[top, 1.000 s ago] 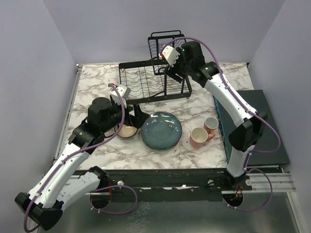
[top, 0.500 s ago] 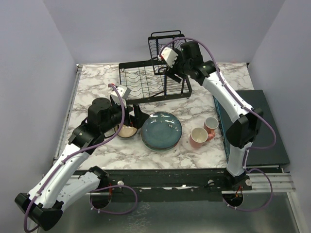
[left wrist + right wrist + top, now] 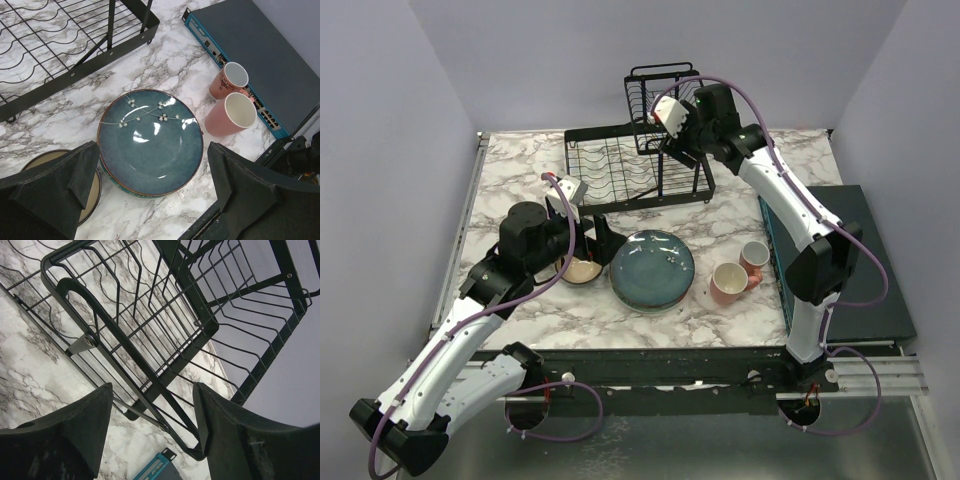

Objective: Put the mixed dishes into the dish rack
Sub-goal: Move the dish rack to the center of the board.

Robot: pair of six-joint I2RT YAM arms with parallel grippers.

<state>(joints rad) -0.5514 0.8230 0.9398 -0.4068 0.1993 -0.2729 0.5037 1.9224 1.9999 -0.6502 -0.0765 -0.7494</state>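
Left arm [image 3: 455, 345] leans forward from its base at the near edge, elbow low. Its black wrist [image 3: 525, 235] is angled toward the centre, and the left gripper [image 3: 595, 240] points nearly level to the right with jaws spread wide. Right arm [image 3: 790, 210] rises from its own base, folds at a dark elbow [image 3: 825, 270] and stretches far back and to the left. There the right gripper [image 3: 672, 148] is held high and tilted, its jaws parted.

Marbled white-grey tabletop [image 3: 510, 180]. Dark teal flat slab [image 3: 260, 45] w/ small ports along its blue front edge lies at tabletop's right side. Lilac walls [image 3: 520, 60] left, far & right.
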